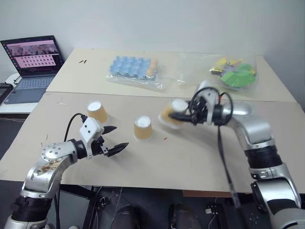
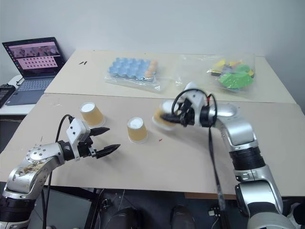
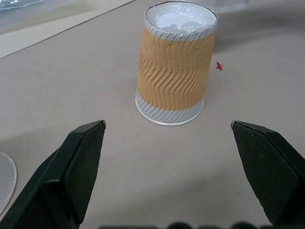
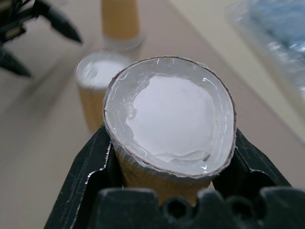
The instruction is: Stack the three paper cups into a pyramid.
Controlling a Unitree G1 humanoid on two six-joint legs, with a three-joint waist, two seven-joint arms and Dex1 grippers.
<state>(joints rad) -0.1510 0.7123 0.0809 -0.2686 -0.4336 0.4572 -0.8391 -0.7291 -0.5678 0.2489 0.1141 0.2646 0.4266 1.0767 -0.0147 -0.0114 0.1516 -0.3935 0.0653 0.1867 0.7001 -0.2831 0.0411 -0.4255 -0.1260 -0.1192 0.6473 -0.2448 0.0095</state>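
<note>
Cups of tan-orange ribbed paper with white bands: two stand upside down on the bench [image 1: 200, 157], the middle cup [image 1: 142, 129] and the left cup [image 1: 97, 111]. Right tool [image 4: 171, 157] grips the third cup [image 4: 169, 126] aloft; left tool [image 1: 114, 139] gapes empty.

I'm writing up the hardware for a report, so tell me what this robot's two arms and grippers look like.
Both arms are silver-grey metal segments with black joint bands. The left gripper has a white boxy wrist block and two black, tapering, pointed fingers; a black cable loops from it back to the forearm. The right gripper is black too, with looped black cables around its wrist and one long cable hanging below the arm.
</note>
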